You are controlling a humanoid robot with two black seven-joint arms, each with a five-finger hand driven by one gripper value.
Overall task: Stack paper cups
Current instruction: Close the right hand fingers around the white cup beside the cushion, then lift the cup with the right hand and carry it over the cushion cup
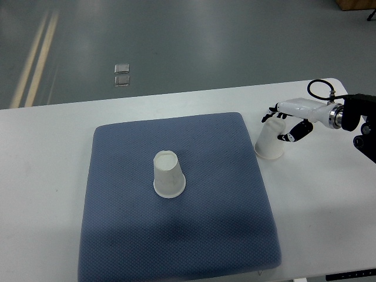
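In the middle of the white surface [47, 135] lies a blue mat [182, 235], and a paper cup [168, 174] stands upside down near its middle. Just off the mat's right edge a second paper cup [271, 142], also mouth-down, sits in the right hand [289, 120], whose fingers [296, 131] curl around its upper half in what looks like a light grip. From here the thin wall could buckle under too hard a squeeze, or the cup could slip and tip if lifted loosely, spoiling the stack.
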